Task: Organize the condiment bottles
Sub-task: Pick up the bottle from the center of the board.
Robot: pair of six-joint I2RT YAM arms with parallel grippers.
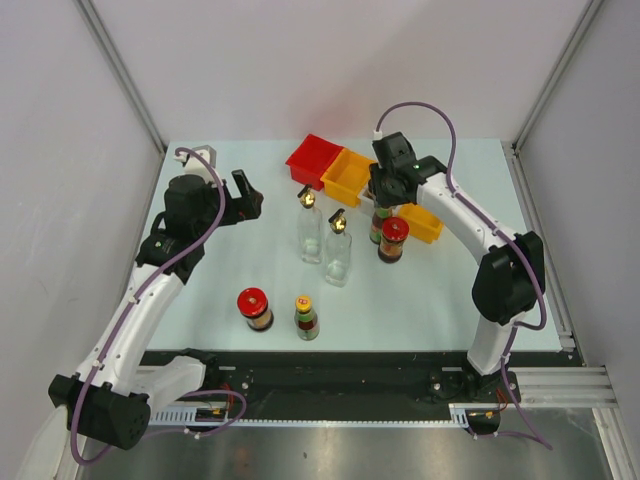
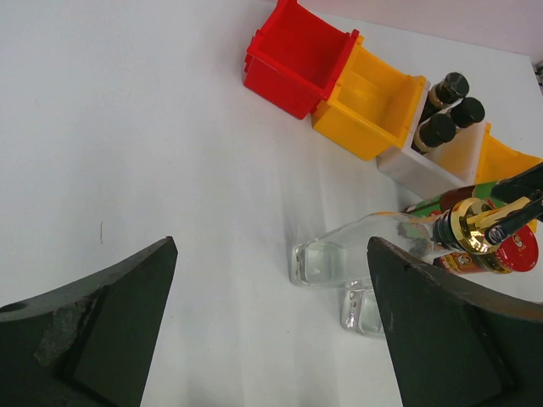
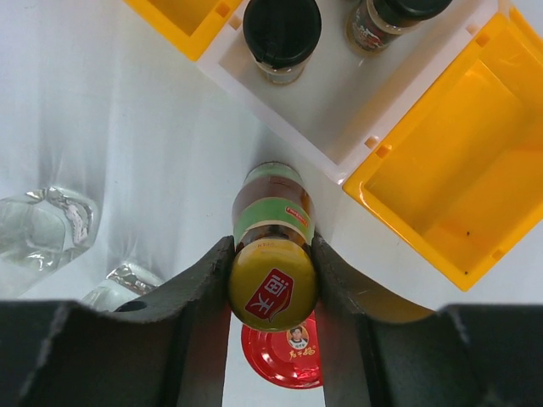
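My right gripper (image 1: 383, 205) (image 3: 271, 280) is shut on the neck of a yellow-capped sauce bottle (image 1: 381, 226) (image 3: 272, 284), just in front of the white bin (image 3: 339, 110). A red-lidded jar (image 1: 394, 238) (image 3: 284, 360) stands close beside it. Black-capped shakers (image 3: 282, 34) (image 2: 437, 130) stand in the white bin. Two clear glass bottles with gold spouts (image 1: 310, 228) (image 1: 338, 252) (image 2: 339, 254) stand mid-table. A second red-lidded jar (image 1: 255, 308) and a second sauce bottle (image 1: 306, 317) stand near the front. My left gripper (image 1: 247, 195) (image 2: 271, 254) is open and empty, left of the glass bottles.
A red bin (image 1: 314, 160) (image 2: 297, 59) and an orange bin (image 1: 348, 177) (image 2: 369, 106) sit in a row at the back, left of the white bin. Another orange bin (image 1: 424, 223) (image 3: 458, 161) sits on its right. Walls enclose the table on the left, back and right.
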